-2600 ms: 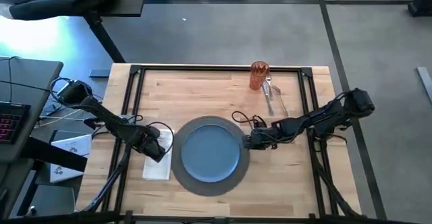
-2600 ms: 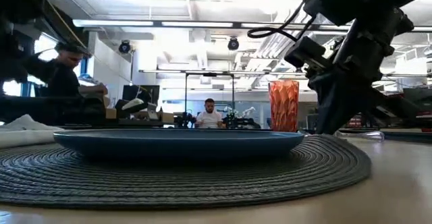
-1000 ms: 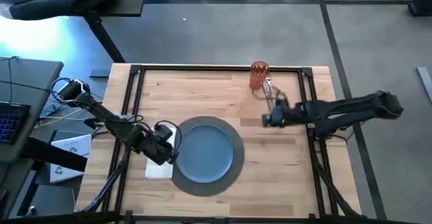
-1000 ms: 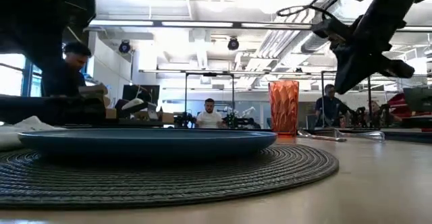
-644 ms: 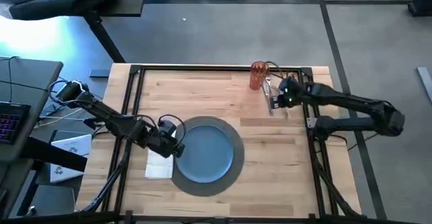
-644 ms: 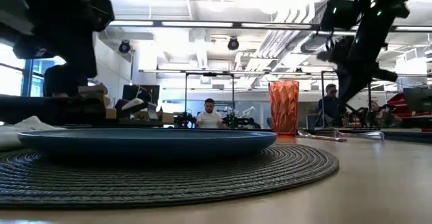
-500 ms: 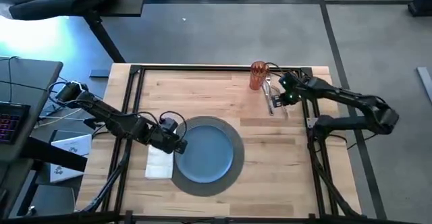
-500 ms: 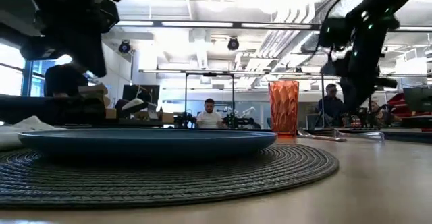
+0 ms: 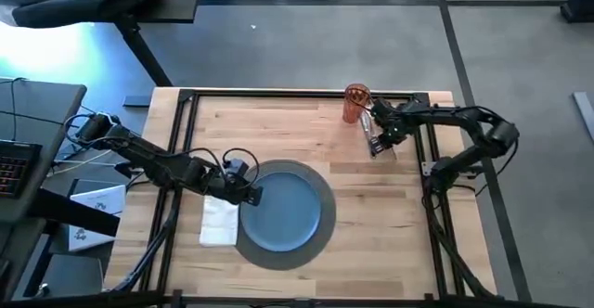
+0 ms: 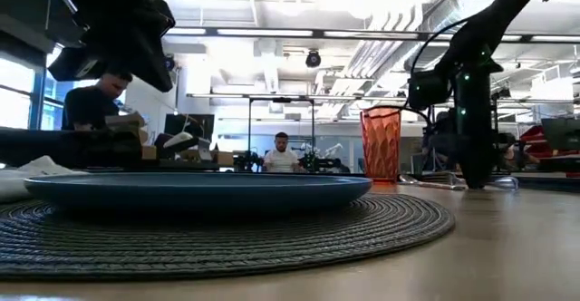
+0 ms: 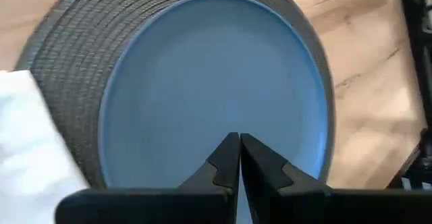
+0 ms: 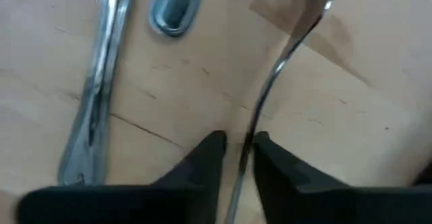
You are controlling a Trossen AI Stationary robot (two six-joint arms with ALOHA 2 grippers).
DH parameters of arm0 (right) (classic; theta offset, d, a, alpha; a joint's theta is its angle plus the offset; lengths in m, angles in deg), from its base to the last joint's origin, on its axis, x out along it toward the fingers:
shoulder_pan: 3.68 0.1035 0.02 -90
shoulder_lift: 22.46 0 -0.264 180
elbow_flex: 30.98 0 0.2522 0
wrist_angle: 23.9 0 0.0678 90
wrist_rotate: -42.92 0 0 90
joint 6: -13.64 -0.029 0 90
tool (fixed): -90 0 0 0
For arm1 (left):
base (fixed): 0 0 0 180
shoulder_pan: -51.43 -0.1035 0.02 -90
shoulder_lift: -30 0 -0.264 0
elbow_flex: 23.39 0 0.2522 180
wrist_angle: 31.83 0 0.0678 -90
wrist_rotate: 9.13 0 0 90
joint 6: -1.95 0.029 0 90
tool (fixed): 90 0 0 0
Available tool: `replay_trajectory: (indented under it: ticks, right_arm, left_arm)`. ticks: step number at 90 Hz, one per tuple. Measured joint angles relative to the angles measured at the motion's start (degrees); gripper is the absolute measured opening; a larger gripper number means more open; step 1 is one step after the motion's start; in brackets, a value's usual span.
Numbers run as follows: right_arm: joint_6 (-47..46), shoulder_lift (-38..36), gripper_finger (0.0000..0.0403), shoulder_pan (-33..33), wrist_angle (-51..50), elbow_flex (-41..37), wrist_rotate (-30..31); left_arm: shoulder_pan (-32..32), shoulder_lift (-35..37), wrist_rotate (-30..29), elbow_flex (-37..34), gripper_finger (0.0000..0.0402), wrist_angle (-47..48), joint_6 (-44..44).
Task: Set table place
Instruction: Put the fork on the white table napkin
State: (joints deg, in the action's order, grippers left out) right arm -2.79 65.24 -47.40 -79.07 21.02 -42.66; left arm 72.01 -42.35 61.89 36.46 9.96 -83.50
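A blue plate (image 9: pixel 286 208) sits on the round dark grey mat (image 9: pixel 320 243), with a white napkin (image 9: pixel 218 223) lying just left of the mat. At the far right, an orange tumbler (image 9: pixel 356 104) stands upright with silver cutlery (image 9: pixel 379 134) flat on the table beside it. My left gripper (image 11: pixel 239 140) hangs shut above the plate's left rim and holds nothing. My right gripper (image 12: pixel 239 143) is down at the cutlery, slightly open. Its fingers stand on either side of one thin silver handle (image 12: pixel 270 82); which utensil that is I cannot tell. My right gripper comes at the thin handle (image 12: pixel 251 135) from above, with one finger (image 12: pixel 212 150) on each side and the handle running between them. The handle lies flat on the table. I cannot tell whether the fingers touch it.
Two more silver utensils (image 12: pixel 101 82) lie close beside the straddled handle. The tumbler (image 10: pixel 381 144) stands just beyond my right gripper (image 10: pixel 473 181). The black rail frame (image 9: pixel 422 132) runs along the table's edges. Bare wood lies right of the mat.
My right gripper has swung from the middle right of the table toward the far edge, then gone down onto the cutlery beside the tumbler. My left gripper has moved right, from the mat's left edge to above the plate's left rim.
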Motion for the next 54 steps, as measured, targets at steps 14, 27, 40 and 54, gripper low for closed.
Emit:
replay_trajectory:
  ticks: [14,27,40,54]
  right_arm:
    - [-3.65,-4.35,0.0002,0.3,-7.59,-0.81,-4.59]
    - [-11.9,-14.06,0.0001,4.89,-16.52,-0.88,-13.94]
    - [-26.95,-25.93,0.0,16.23,-20.83,-1.05,-17.73]
    - [-46.3,-34.7,0.0,25.87,-20.64,-0.83,-14.91]
  left_arm:
    - [0.1,0.0,2.24,0.0,0.0,-0.38,0.1]
    - [0.5,0.0,2.13,0.0,0.0,-0.99,3.39]
    - [0.54,0.16,3.06,0.0,0.0,-1.04,9.42]
    - [0.5,0.43,4.63,0.02,0.0,-0.99,15.43]
